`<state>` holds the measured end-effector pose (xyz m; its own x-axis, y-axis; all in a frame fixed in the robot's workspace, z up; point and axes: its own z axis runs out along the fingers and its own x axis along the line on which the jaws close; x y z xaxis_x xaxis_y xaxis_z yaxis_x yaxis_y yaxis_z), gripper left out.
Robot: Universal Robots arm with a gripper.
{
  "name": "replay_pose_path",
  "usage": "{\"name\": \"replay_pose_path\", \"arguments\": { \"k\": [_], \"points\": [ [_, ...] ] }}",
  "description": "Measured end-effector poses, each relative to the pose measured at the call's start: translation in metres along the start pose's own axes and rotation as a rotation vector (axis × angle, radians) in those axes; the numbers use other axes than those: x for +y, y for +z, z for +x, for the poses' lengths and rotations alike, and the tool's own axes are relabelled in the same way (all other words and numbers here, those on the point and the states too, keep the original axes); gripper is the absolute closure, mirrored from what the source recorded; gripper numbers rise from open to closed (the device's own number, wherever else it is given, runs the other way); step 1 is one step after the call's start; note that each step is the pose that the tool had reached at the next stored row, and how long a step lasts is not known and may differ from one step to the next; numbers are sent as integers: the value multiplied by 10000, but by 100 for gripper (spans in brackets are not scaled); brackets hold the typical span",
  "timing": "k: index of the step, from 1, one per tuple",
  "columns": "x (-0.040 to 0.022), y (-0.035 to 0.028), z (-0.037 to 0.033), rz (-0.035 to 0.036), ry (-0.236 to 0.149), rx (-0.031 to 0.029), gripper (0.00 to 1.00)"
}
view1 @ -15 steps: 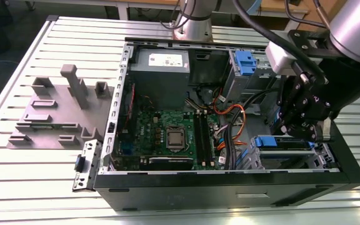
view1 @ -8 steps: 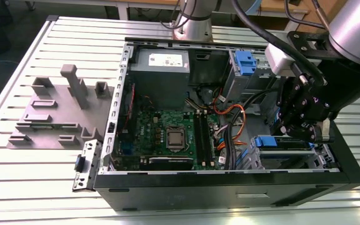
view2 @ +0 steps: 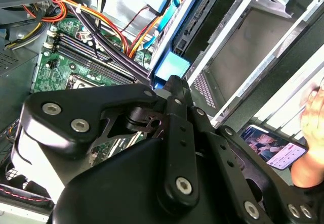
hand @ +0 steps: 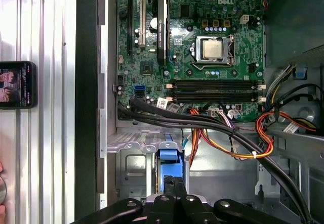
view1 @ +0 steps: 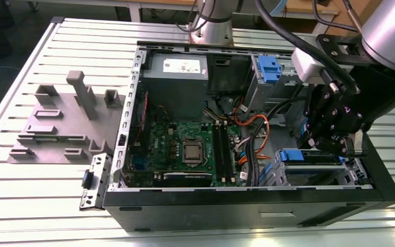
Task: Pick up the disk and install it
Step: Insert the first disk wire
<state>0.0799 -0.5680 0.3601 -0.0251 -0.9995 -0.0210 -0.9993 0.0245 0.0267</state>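
The disk sits in the drive bay at the case's front corner, on the exterior view's right. Its blue carrier end (view1: 291, 154) faces the motherboard. My black gripper (view1: 324, 146) hangs just over that bay. In both wrist views the fingertips are pressed together, and the gripper (hand: 173, 186) (view2: 174, 82) touches the blue carrier end (hand: 168, 166) (view2: 172, 66). Nothing is held between the fingers. The blue side rail of the disk (view2: 182, 27) runs back into the metal cage.
The open computer case (view1: 252, 200) lies on a slatted metal table (view1: 39, 200). The case holds a motherboard (view1: 183, 144), a grey power supply (view1: 177, 69), cable bundles (hand: 228, 133) and another blue bracket (view1: 269, 69). A grey fixture plate (view1: 60, 123) lies on the left. A person's hand (view2: 314, 133) is beside a phone (view2: 271, 145).
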Motion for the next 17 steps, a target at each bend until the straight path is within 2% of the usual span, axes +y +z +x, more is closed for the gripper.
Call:
{"name": "replay_pose_path", "arguments": {
  "k": [3, 13, 17],
  "points": [
    [-34, -1, -1, 0, 1, 0, 89],
    [-41, -1, -1, 0, 1, -1, 89],
    [-83, -2, -2, 0, 2, 1, 89]
  ]
}}
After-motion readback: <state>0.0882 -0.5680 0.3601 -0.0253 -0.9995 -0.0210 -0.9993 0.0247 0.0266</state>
